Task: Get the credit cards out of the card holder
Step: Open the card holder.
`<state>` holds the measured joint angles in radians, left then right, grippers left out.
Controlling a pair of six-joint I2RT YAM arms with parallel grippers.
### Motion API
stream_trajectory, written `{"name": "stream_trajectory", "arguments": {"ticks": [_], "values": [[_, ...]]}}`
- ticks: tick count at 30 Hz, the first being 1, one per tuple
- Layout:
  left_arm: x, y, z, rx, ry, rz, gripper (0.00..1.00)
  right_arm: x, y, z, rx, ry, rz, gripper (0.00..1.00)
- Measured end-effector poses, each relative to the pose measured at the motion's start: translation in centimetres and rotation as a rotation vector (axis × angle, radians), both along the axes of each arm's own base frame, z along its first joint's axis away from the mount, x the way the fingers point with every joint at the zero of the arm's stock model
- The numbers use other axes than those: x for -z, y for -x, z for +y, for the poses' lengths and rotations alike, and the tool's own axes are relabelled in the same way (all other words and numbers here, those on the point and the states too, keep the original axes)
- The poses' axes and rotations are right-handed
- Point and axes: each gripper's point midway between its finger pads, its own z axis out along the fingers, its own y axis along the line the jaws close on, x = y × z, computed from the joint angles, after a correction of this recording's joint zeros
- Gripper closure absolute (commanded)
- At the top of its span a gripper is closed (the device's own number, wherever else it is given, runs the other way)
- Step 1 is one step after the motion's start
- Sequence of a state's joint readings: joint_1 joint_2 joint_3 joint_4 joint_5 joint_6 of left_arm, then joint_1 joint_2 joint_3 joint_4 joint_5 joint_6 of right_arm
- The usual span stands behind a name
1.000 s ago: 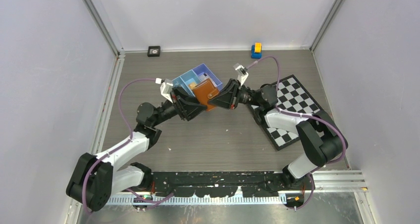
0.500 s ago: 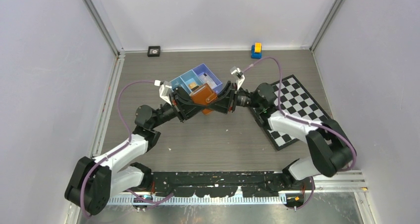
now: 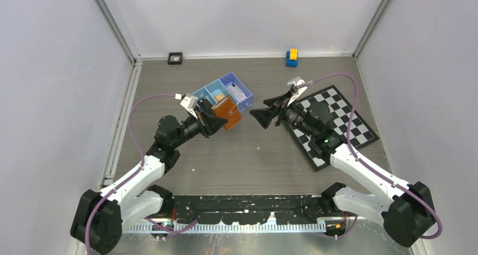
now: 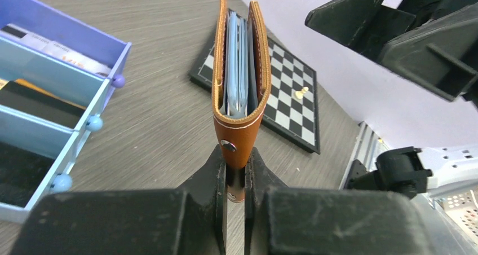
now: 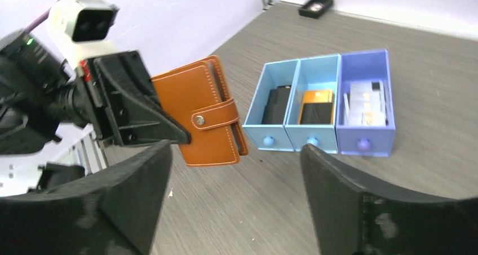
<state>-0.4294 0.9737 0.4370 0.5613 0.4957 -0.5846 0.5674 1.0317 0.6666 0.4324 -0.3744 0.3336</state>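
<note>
The left jaws are pinched narrow on the smooth brown leather-like card holder, gripping its stitched edge by the metal snap stud. It stands on edge above the wood-grain desk, strap fastened, with thin pale blue credit cards sandwiched inside. The right jaws gape wide and empty, facing the holder but apart from it. A blue three-compartment plastic tray sits just beside the holder
</note>
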Motion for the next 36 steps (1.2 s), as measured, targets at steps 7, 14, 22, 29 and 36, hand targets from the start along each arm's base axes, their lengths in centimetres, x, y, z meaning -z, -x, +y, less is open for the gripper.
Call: {"name": "stream_trajectory", "arguments": {"ticks": [7,14,22,29,36], "values": [[1.5,-0.6,0.5,-0.047,-0.04,0.049,1.0,0.8,-1.3,-1.1,0.117,-0.009,0.161,0.01],[1.4,-1.1,0.2,-0.042,-0.044,0.067,1.0,2.1,-1.5,-2.0,0.179,-0.223,0.257,0.01],[2.2,-1.1,-0.1,-0.022,-0.05,0.095,1.0,-0.2,-1.9,-4.4,0.278,-0.209,0.253,0.24],[3.6,-1.4,-0.8,0.008,-0.061,0.163,1.0,0.7,0.2,0.8,0.201,0.032,0.165,0.16],[3.8,-1.3,-1.2,0.033,-0.061,0.175,1.0,7.2,-0.2,3.4,0.229,0.324,0.185,0.18]]}}
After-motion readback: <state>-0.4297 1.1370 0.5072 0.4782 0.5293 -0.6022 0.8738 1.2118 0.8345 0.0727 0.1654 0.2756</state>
